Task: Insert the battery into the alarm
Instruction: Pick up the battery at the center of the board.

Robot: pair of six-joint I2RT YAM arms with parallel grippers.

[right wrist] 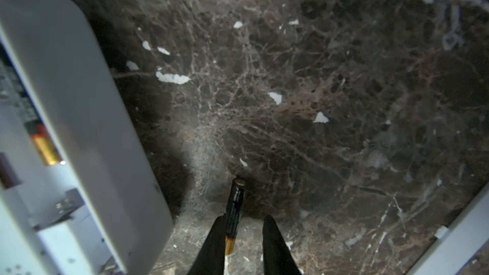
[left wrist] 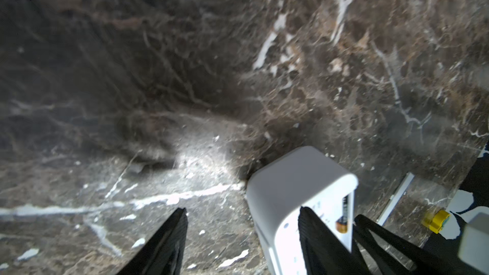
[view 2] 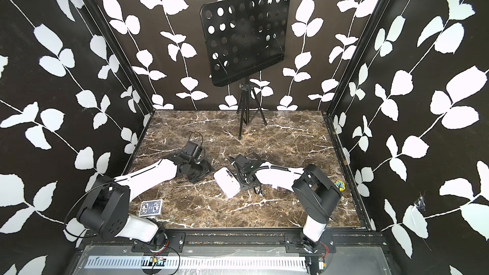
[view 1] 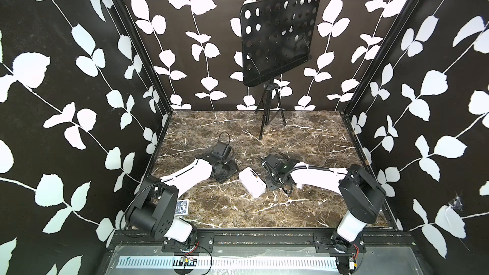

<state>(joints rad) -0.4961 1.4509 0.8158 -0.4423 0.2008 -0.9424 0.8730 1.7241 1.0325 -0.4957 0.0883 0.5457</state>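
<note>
The alarm (view 1: 252, 182) (view 2: 228, 182) is a white rounded box lying on the marble table between my two arms, with its open back up. One battery (right wrist: 45, 146) sits in its compartment. A second battery (right wrist: 235, 202), dark with a copper end, lies between the fingers of my right gripper (right wrist: 244, 218). It leans on one finger and a gap separates it from the other. This gripper is just right of the alarm (right wrist: 79, 117). My left gripper (left wrist: 242, 208) is open, one fingertip (left wrist: 312, 231) over the alarm (left wrist: 291, 189), the other over bare table.
A blue-patterned card box (view 1: 182, 207) (view 2: 150, 208) lies near the left arm's base. A black perforated music stand (view 1: 277, 38) on a tripod (view 1: 270, 117) stands at the back. A small yellow piece (view 2: 340, 185) lies by the right wall.
</note>
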